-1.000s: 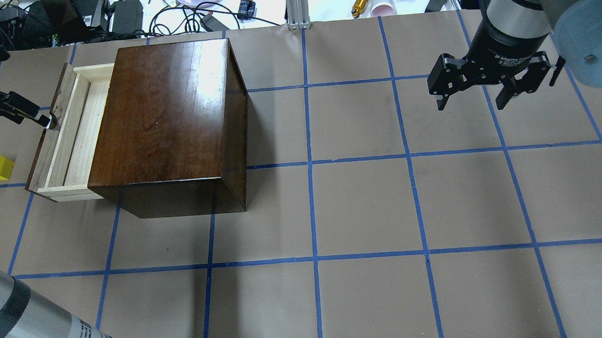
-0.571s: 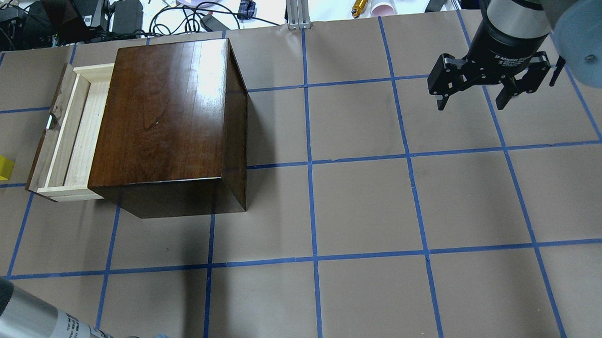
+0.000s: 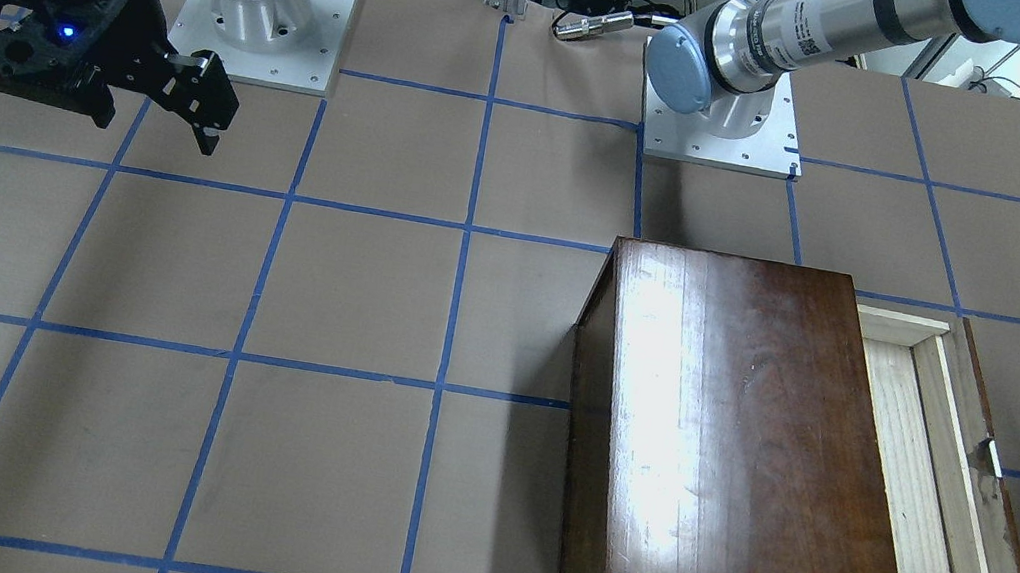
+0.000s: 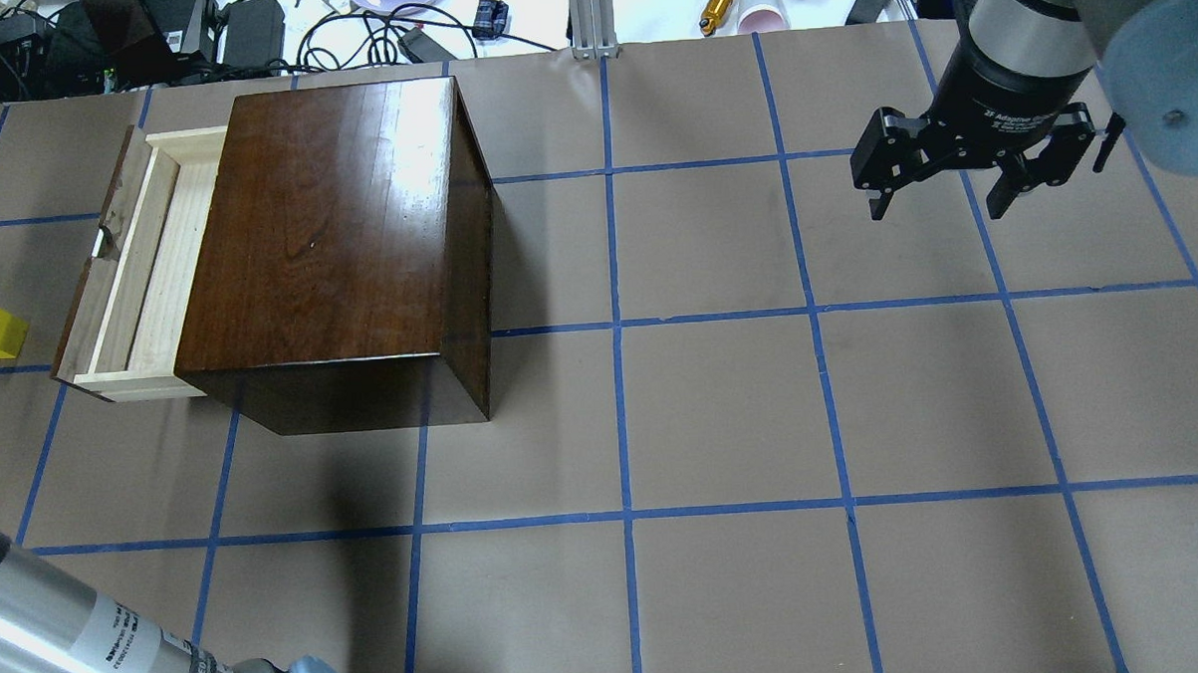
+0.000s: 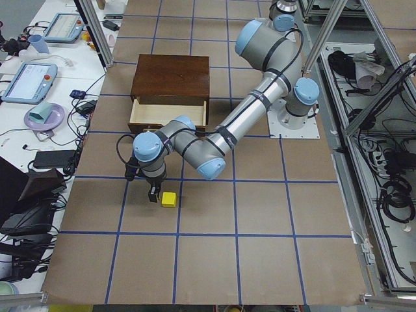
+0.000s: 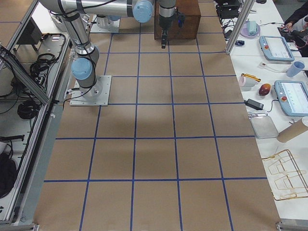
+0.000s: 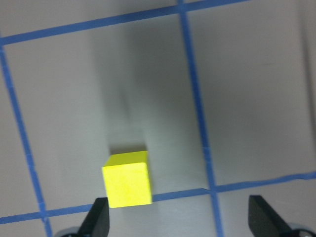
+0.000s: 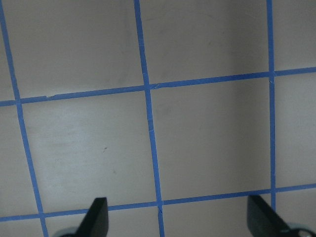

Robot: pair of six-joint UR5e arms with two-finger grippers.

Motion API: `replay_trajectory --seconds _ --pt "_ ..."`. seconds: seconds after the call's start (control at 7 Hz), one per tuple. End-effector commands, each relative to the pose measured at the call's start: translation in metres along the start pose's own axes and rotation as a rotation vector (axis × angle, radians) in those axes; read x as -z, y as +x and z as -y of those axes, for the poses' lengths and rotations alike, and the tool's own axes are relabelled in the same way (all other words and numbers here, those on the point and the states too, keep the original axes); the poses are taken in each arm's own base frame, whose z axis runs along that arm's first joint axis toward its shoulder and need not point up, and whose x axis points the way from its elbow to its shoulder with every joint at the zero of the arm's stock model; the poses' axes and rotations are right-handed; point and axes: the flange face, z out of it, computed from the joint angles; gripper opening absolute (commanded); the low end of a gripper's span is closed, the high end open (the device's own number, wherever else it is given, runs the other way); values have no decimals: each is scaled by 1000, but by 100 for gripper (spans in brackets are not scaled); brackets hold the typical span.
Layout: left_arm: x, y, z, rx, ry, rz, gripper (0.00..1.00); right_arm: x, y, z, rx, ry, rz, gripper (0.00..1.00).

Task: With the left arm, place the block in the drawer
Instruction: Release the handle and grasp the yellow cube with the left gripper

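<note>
The glossy dark box [image 4: 326,236] sat on the taped-off table [image 4: 721,412] with its drawer [image 4: 149,282] pulled out toward the robot's left. The drawer's dark front, with its small knob [image 4: 105,242], stood between the pale tray and the block [image 7: 127,178]. Far across the table the right pincer [image 4: 938,205] hung with its fingers spread, holding nothing. A second before, the left pincer [image 7: 180,221] had been right at the knob; since then it had drawn off to the side — only a dark sliver of it showed at the overhead view's edge — while drawer and block had not shifted. The yellow block lay on the table outside the drawer, just beyond its front, against a blue tape line [image 7: 247,184]. The left pincer hovered over it, spread wide and gripping nothing — the block sat just ahead of the tips, close by one finger rather than midway between them.
</note>
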Motion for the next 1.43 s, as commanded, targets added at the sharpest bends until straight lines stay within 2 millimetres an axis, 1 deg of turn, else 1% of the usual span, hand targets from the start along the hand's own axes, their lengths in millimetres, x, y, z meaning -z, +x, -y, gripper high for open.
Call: replay_trajectory --seconds 0.0,0.29,0.57,0.71,0.86,1.0,1.14,1.29 --pt "-32 -5 1 31 -18 -21 100 0 0 0 0 1 0 100" --pt "-57 -5 2 29 -41 -46 100 0 0 0 0 1 0 100" --pt "-74 -5 2 34 -57 -62 100 0 0 0 0 1 0 100" --pt "-79 -6 2 31 -61 -65 95 0 0 0 0 1 0 100" --pt "-85 -7 -1 30 -90 -52 45 0 1 0 -2 1 0 100" --pt "-83 -10 -3 16 -114 -28 0 0 0 0 0 1 0 100" --pt "-80 -9 -3 9 -108 -29 0 0 0 0 0 1 0 100" --pt "-64 -9 -3 -2 -100 -22 0 0 0 0 0 1 0 100"
